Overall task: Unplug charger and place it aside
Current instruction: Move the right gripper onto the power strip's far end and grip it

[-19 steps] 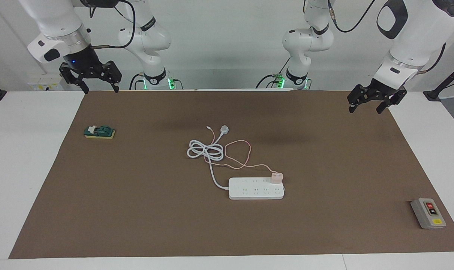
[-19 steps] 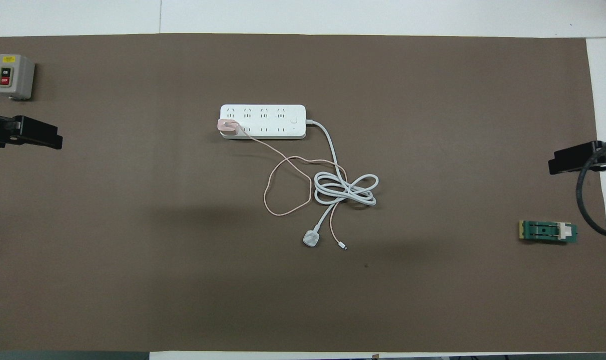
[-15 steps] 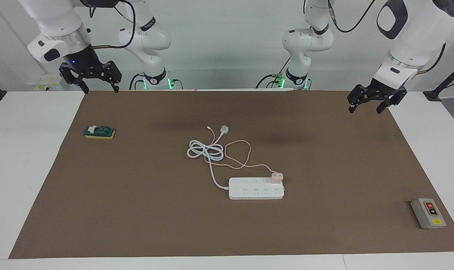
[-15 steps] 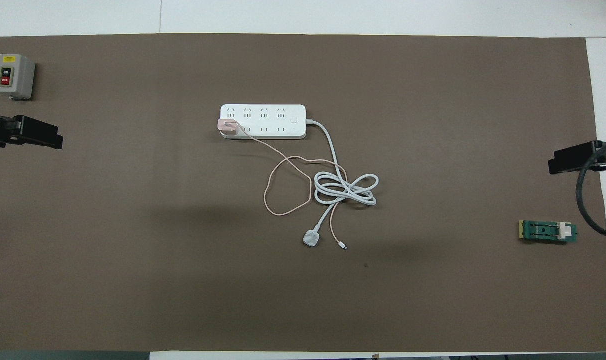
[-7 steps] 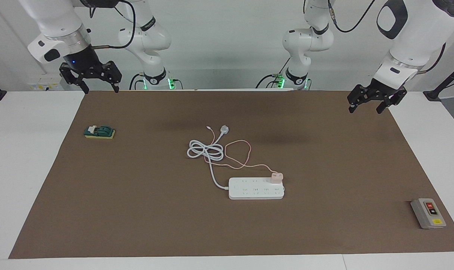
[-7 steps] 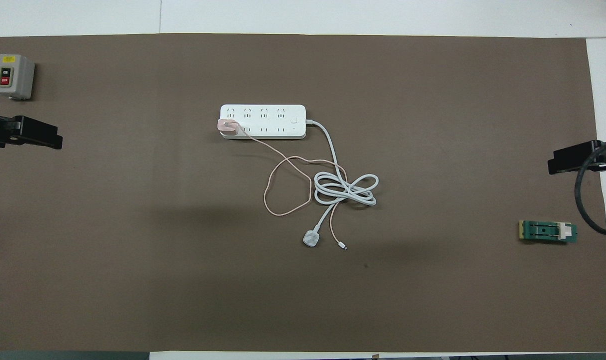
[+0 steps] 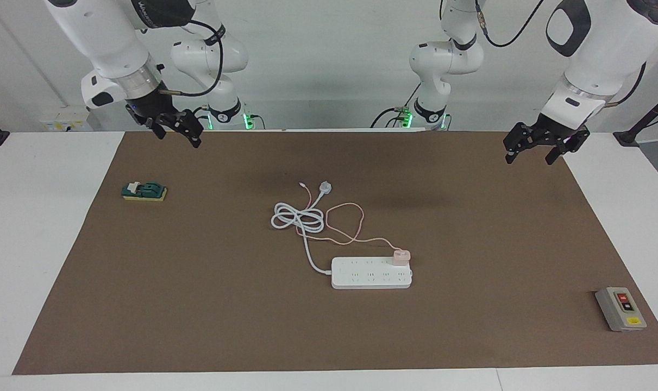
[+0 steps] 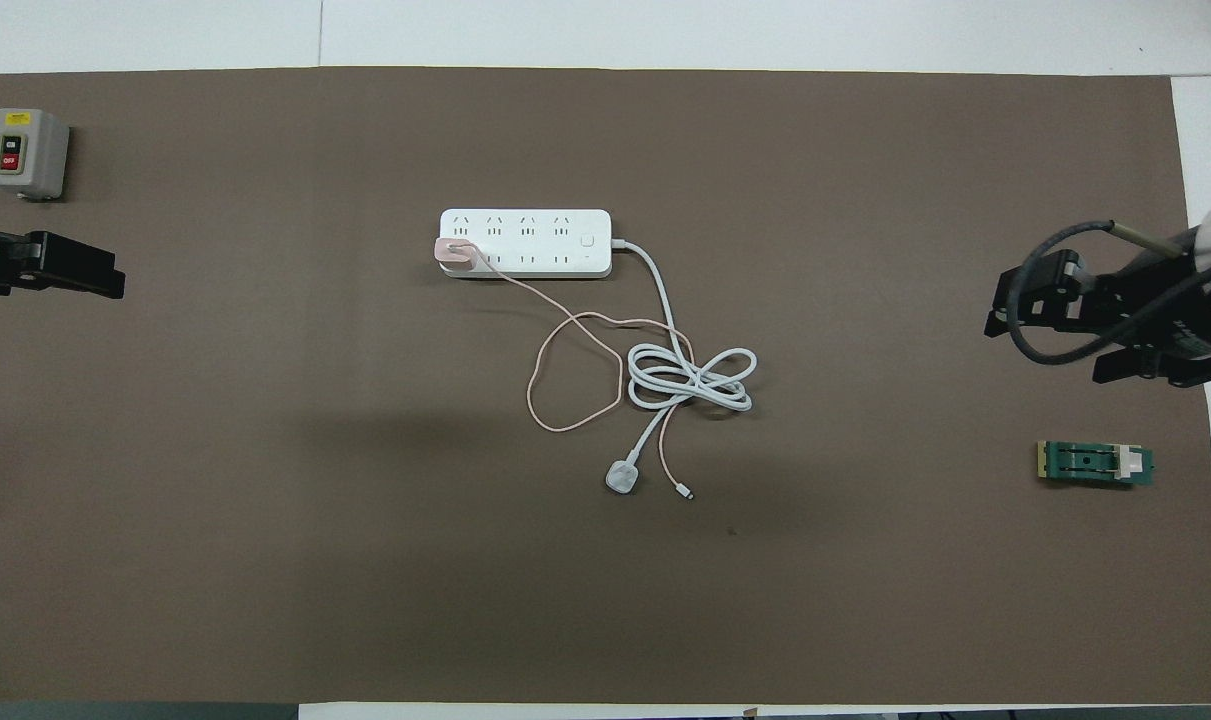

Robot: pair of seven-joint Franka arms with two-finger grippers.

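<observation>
The charger (image 7: pixel 401 256) sits plugged into the power strip's (image 7: pixel 371 273) end toward the left arm, whose open left gripper (image 7: pixel 535 152) hangs nearer it than the right gripper (image 7: pixel 177 133), jaws unreadable.

open mat (image 7: pixel 470 228) around charger (image 7: pixel 401 255); cables (image 7: pixel 307 217) beside

- White table (image 7: pixel 41 228) had a big brown mat (image 7: pixel 209 304) over most of it.
- On the mat: white power strip (image 7: pixel 371 277) mid-table, its coiled white cord (image 7: pixel 299 217), a green block (image 7: pixel 144 191), a grey switch box (image 7: pixel 620 309).
</observation>
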